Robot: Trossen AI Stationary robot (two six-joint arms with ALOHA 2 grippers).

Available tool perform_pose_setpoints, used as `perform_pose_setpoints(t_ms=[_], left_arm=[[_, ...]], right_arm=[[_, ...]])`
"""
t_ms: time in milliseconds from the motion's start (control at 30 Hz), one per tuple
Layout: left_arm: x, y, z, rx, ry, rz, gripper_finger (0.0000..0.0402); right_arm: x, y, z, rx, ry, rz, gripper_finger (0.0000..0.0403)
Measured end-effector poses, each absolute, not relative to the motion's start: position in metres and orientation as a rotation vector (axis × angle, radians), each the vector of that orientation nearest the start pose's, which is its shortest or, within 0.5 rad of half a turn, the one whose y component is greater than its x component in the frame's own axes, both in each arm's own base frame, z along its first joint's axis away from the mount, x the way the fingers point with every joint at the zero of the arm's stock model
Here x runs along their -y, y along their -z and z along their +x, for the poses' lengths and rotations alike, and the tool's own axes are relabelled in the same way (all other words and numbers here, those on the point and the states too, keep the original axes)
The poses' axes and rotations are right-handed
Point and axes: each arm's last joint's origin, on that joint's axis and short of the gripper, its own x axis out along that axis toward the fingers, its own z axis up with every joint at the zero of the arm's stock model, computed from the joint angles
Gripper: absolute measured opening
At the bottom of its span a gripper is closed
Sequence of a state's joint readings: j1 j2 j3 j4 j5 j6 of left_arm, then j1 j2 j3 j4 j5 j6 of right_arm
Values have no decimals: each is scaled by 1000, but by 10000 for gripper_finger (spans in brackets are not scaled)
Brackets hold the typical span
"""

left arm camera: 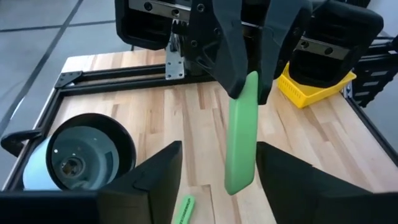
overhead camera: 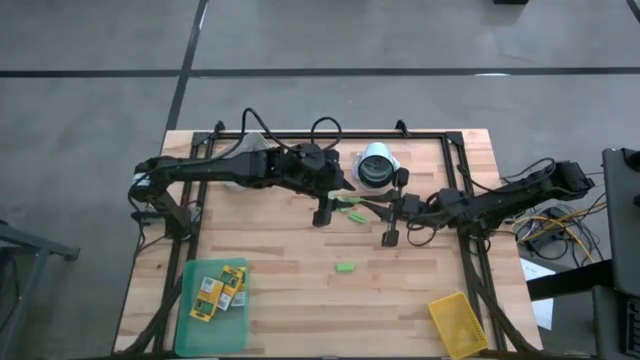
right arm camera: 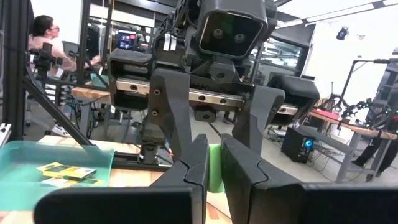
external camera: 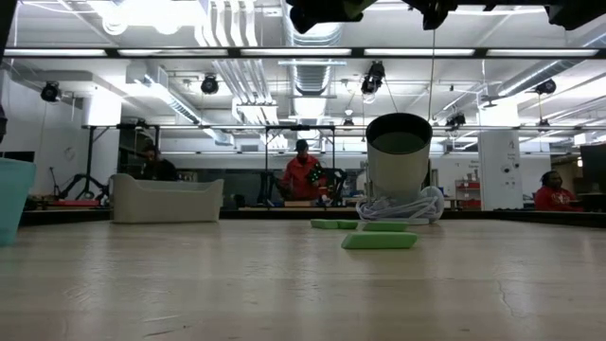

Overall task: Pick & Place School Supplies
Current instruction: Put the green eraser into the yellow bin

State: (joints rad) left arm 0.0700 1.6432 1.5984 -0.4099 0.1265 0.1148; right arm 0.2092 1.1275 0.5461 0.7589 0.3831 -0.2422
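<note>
A long, flat light-green block (left arm camera: pixel 241 140) hangs in the air over the middle of the table, between my two grippers. My right gripper (right arm camera: pixel 213 158) comes in from the table's right and is shut on it. My left gripper (left arm camera: pixel 217 163) faces it from the left, open, one finger on each side of the block's free end, with a gap showing. More green blocks (overhead camera: pixel 345 267) (external camera: pixel 379 240) lie flat on the wood. Yellow-and-green crayon boxes (overhead camera: pixel 220 288) lie in the green tray (overhead camera: pixel 196 330). No scissors show. My right gripper pinches the green block by one end (left arm camera: pixel 249 84) between its two fingers. The fingers come about level from the table's right side and lie along the block. The block is lifted clear of the table and sticks out beyond the fingertips toward my left gripper.
A dark-rimmed cup (overhead camera: pixel 377 165) stands at the table's far middle with a white cord around its foot (external camera: pixel 402 206). The yellow bin (overhead camera: pixel 455 320) sits at the near right corner and the green tray at the near left. People sit and stand in the room beyond (external camera: pixel 301 175).
</note>
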Motion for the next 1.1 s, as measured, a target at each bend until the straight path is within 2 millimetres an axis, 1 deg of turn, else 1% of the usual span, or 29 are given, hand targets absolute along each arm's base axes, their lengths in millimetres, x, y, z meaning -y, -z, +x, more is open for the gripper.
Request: perform_pose_setpoints(t_ms=[267, 367, 533, 833, 1000, 1100], left_arm=[[-21, -373, 373, -451, 79, 29, 239], [-20, -373, 373, -452, 79, 19, 243], [-20, -374, 368, -478, 76, 3, 242], [-24, -367, 355, -632, -112, 52, 241], [-26, -361, 350, -709, -174, 74, 241], [-27, -359, 348, -737, -208, 77, 241]], right_arm=[[-38, -274, 235, 147, 204, -190, 23], [-38, -274, 235, 146, 214, -192, 23], [-36, -274, 234, 134, 288, -200, 28], [-35, -280, 230, 163, 288, -196, 33], [-38, -288, 222, 194, 268, -155, 33], [-42, -291, 216, 180, 242, -146, 33]])
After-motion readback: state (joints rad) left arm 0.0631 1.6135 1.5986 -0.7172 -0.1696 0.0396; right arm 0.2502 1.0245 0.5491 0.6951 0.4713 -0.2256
